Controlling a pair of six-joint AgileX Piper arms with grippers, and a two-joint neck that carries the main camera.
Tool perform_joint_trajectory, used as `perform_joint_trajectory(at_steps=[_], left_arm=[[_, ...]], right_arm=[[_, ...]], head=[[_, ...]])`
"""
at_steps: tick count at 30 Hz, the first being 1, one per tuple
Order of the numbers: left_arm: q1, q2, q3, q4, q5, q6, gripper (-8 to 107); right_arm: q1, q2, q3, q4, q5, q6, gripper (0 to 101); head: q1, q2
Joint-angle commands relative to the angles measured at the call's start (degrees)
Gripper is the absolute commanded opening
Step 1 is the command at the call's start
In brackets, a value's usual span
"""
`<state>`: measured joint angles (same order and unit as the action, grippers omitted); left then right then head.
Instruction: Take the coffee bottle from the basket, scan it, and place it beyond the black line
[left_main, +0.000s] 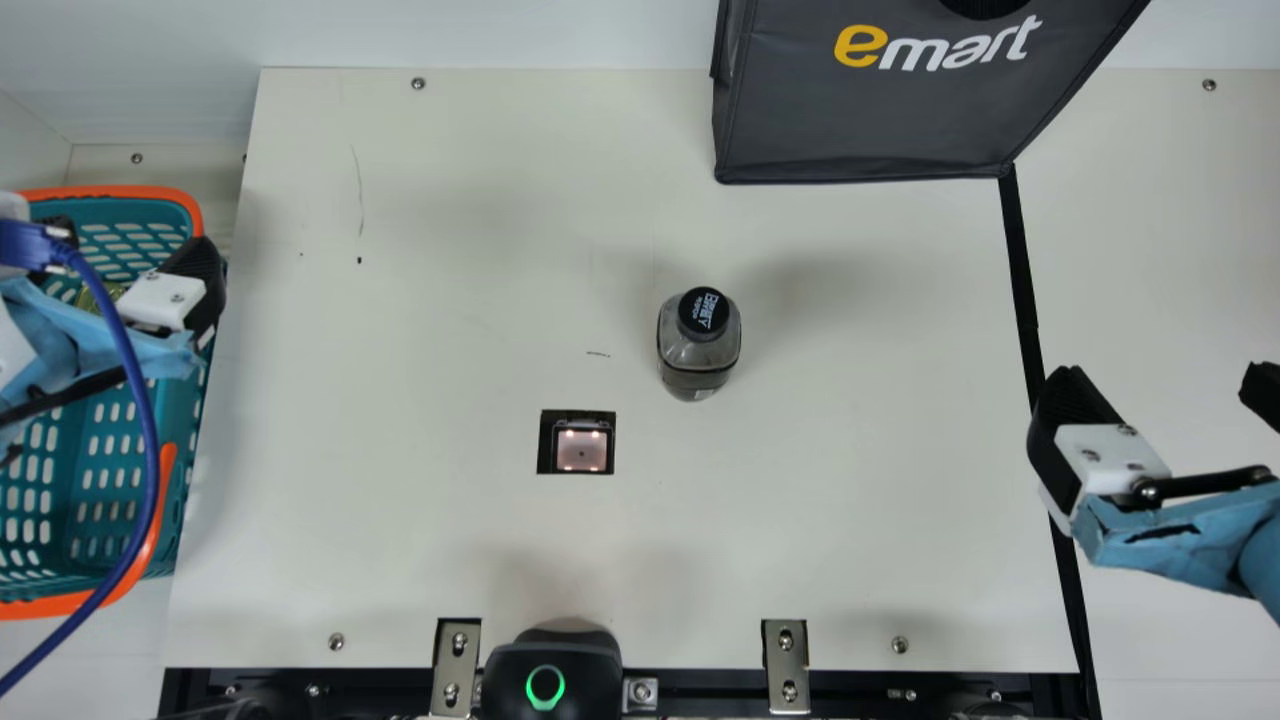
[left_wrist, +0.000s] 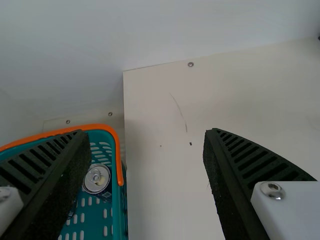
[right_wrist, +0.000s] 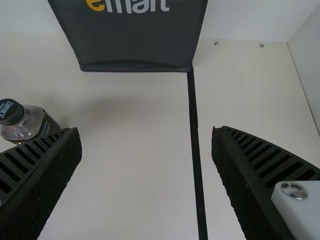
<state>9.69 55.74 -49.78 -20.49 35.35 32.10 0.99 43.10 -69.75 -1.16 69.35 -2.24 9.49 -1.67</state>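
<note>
The coffee bottle (left_main: 698, 345) stands upright on the worktop (left_main: 450, 250), out of the basket (left_main: 130, 192), between the scanner window (left_main: 582, 448) and the black line (left_main: 1022, 280). Whether it has been scanned, I cannot tell; placing it beyond the line remains. My left gripper (left_wrist: 146, 132) and right gripper (right_wrist: 146, 131) are both spread apart, holding nothing.

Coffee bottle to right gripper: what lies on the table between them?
In the main view, bare cream tabletop stretches from the coffee bottle to the black line, which runs close beside the right gripper's nearer finger.
</note>
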Motion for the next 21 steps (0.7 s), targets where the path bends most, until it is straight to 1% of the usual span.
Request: perform_joint_trajectory(at_steps=[1,4,8,15,21], left_arm=[[0.0,0.0,0.0,0.0,0.0,0.0,90],[0.0,0.0,0.0,0.0,0.0,0.0,90],[0.0,0.0,0.0,0.0,0.0,0.0,90],[0.0,0.0,0.0,0.0,0.0,0.0,90],[0.0,0.0,0.0,0.0,0.0,0.0,90]], right_arm=[[11.7,4.2,-3.0,-9.7,-0.2,10.1,91],[12.7,5.5,-3.6,-10.1,0.2,10.4,91],[17.9,7.1,-3.5,-13.6,0.5,14.2,91],[28.8,8.4,-0.4,-20.4,0.5,23.2,91],[34.4,8.5,2.1,-23.7,0.5,28.1,91]], head=[[-1.6,0.1],[-1.6,0.1],[-1.6,0.1],[-1.6,0.1],[-1.6,0.1]])
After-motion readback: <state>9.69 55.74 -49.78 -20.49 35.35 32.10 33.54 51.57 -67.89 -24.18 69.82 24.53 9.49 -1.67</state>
